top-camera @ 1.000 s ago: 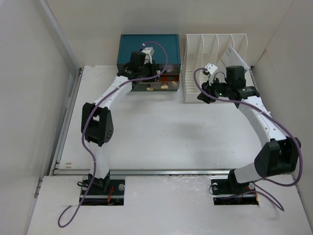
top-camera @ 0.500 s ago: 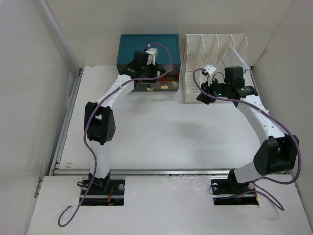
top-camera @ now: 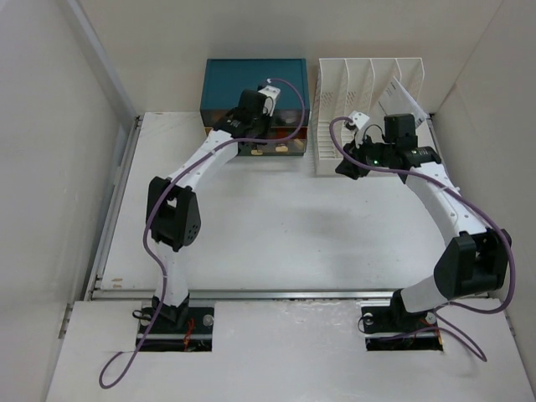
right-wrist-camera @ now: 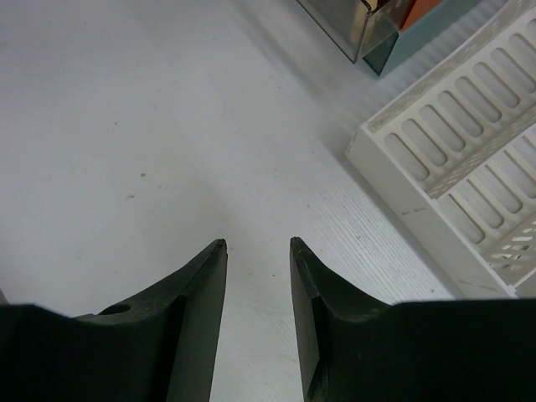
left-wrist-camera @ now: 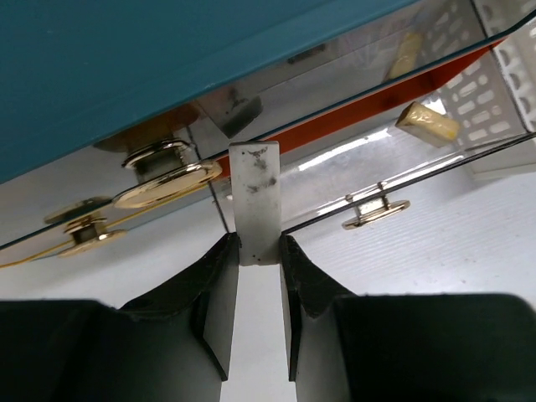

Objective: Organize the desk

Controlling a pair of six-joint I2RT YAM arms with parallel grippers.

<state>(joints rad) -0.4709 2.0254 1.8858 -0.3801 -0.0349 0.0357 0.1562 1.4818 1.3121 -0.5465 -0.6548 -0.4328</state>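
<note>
The desk is a big white tabletop with a metal rail along its near edge. My left gripper reaches to the front of the teal drawer box at the back. In the left wrist view that gripper is shut on a small white smudged block, which stands up between the fingertips just in front of the clear drawers. My right gripper hovers by the front of the white file rack. Seen from the right wrist, the gripper is open and empty above bare desk.
The clear drawers have gold handles. Inside them lie an orange strip and a beige piece. A sheet of paper leans in the rack's right slot. Walls close in the desk on the left, back and right. In the right wrist view the rack's corner is just right of my right fingers.
My left arm has turned its gripper a little at the drawer box front, still holding the white block. The right arm has barely moved.
</note>
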